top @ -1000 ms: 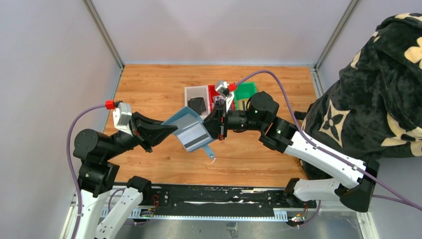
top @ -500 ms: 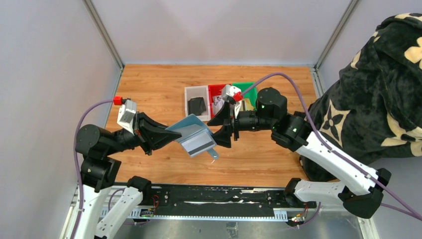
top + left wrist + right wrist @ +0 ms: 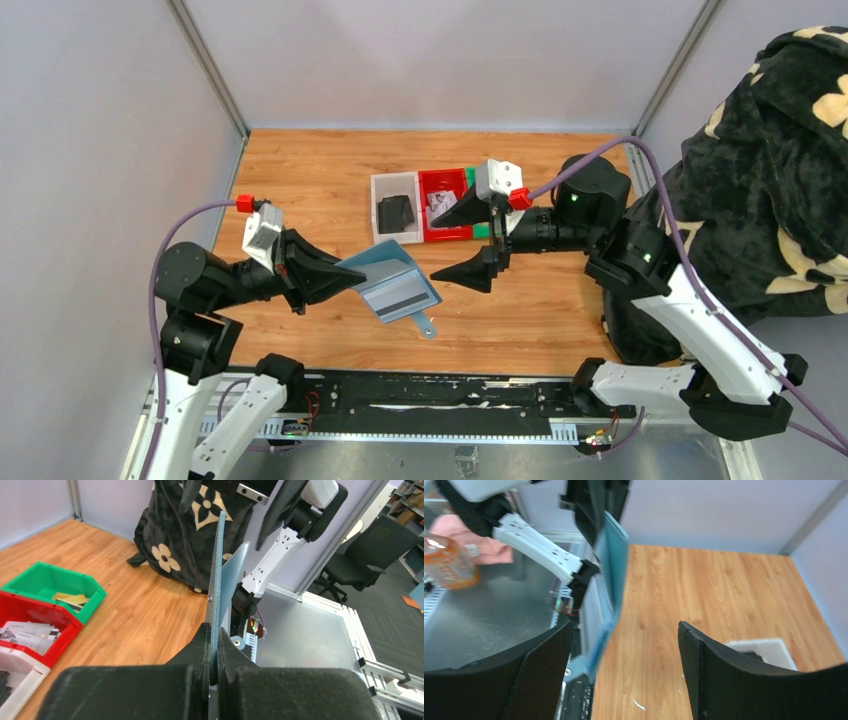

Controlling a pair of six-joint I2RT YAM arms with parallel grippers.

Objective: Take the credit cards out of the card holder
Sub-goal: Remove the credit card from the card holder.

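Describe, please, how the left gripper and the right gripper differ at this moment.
The left gripper is shut on an edge of the card holder; the right gripper is open and holds nothing. The left gripper touches the card holder, while the right gripper hangs clear of it, jaws facing it. Both have black fingers and are raised over the table.

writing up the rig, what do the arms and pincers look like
Both arms: white links, black joints. The left pincer and right pincer each have two black wedge-shaped fingers, a grey camera block with a red plug and a purple cable. A green light shows on the right arm.
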